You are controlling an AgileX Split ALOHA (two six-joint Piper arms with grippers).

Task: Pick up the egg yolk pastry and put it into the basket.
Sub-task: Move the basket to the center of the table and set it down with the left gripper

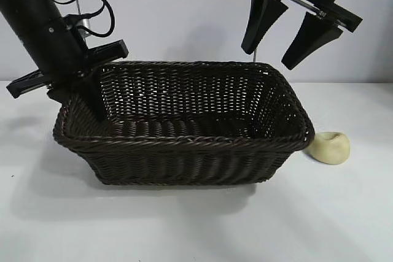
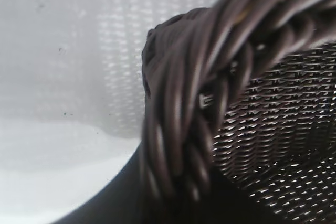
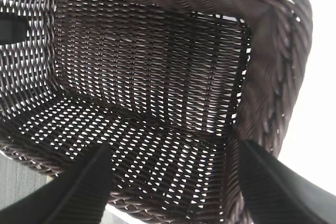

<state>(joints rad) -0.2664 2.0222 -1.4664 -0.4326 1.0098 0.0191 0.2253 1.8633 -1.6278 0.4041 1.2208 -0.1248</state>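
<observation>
The egg yolk pastry (image 1: 330,146), a small pale yellow ball with a dimple, lies on the white table beside the basket's front right corner. The dark brown wicker basket (image 1: 184,142) stands mid-table with nothing inside. My left gripper (image 1: 89,104) is shut on the basket's left rim, one finger reaching down inside; in the left wrist view the braided rim (image 2: 184,129) runs straight into the jaws. My right gripper (image 1: 268,58) hangs open and holds nothing above the basket's far right corner, well above the pastry. The right wrist view looks between its fingertips (image 3: 89,182) onto the basket floor (image 3: 157,145).
A white table (image 1: 184,225) spreads in front of and to both sides of the basket, with a plain pale wall behind. Black cables (image 1: 98,4) loop off the left arm.
</observation>
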